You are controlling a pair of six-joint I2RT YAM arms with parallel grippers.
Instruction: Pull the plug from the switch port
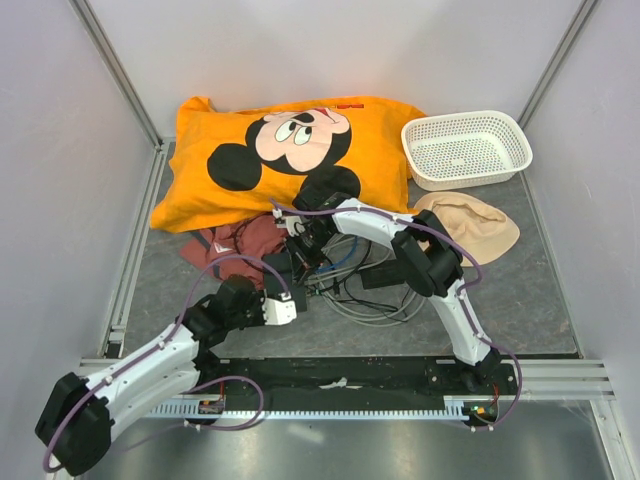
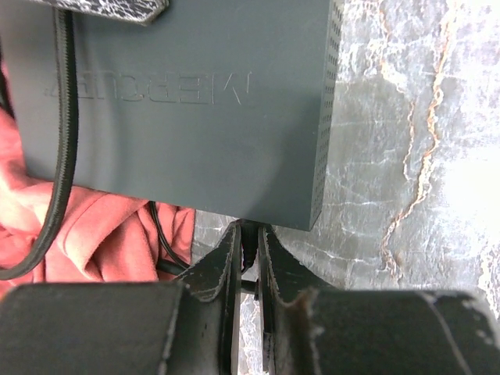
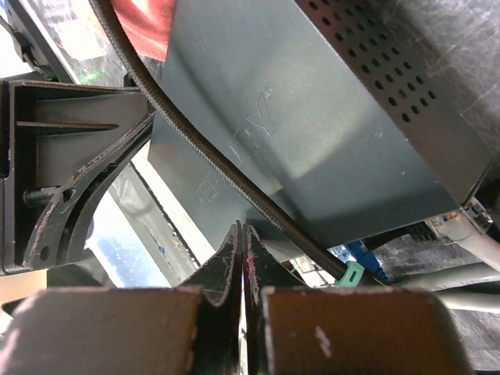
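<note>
The switch point(image 2: 187, 117) is a flat dark grey box with raised lettering, lying partly on a red garment point(image 2: 101, 234). In the top view the switch point(image 1: 285, 268) sits between my two grippers. My left gripper point(image 2: 248, 234) is at the box's near edge, its jaws closed on a small dark plug point(image 2: 249, 248) that goes into that edge; the port itself is hidden. In the top view the left gripper point(image 1: 291, 296) is at the box's lower left corner. My right gripper point(image 3: 243, 232) is shut, tips against the switch point(image 3: 312, 141), with nothing seen between them. A black braided cable point(image 3: 234, 176) crosses it.
An orange Mickey Mouse pillow point(image 1: 290, 150) lies behind the switch. A white basket point(image 1: 465, 148) and a beige cloth point(image 1: 470, 222) are at the back right. Loose cables point(image 1: 370, 295) coil right of the switch. A green and blue connector point(image 3: 353, 273) lies near the right gripper.
</note>
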